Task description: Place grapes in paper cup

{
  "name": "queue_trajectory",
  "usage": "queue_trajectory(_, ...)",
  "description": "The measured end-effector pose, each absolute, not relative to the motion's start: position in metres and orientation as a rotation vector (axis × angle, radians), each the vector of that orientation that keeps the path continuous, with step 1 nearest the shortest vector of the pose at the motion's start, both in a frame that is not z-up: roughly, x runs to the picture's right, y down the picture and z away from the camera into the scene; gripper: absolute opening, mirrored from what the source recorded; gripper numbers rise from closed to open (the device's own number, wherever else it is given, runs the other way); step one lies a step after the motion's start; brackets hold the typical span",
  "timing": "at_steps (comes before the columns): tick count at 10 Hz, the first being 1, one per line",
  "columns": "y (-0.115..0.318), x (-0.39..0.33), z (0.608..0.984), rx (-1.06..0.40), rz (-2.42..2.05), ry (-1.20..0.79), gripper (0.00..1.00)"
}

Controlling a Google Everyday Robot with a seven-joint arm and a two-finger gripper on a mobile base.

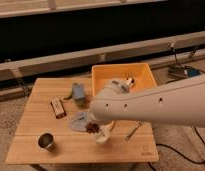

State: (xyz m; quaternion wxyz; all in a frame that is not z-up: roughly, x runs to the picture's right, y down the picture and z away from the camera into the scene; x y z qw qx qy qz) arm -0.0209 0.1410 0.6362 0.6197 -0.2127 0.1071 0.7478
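Camera view: grapes held at the paper cup, near the tabletop's front edge.

From the left: 1 dark metal cup stands at the front-left corner; 1 brown bar-shaped packet and 1 blue-grey pouch lie toward the middle, with 1 grey cloth in front of them. The gripper, mostly hidden under the white arm, is clamped shut on 1 bunch of grapes, which hangs at the rim of 1 paper cup, seemingly lined up for release. 1 metal utensil lies to the right; 1 orange bin sits at the back-right corner.
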Motion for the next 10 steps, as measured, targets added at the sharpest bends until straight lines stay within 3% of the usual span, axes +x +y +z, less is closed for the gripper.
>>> queue_trajectory(5,0.143,-0.004,0.632,-0.446,1.746,0.288,0.00)
queue_trajectory(6,0.141,-0.001,0.634,-0.439,1.752,0.296,0.04)
queue_trajectory(10,0.137,0.013,0.635,-0.426,1.767,0.314,0.46)
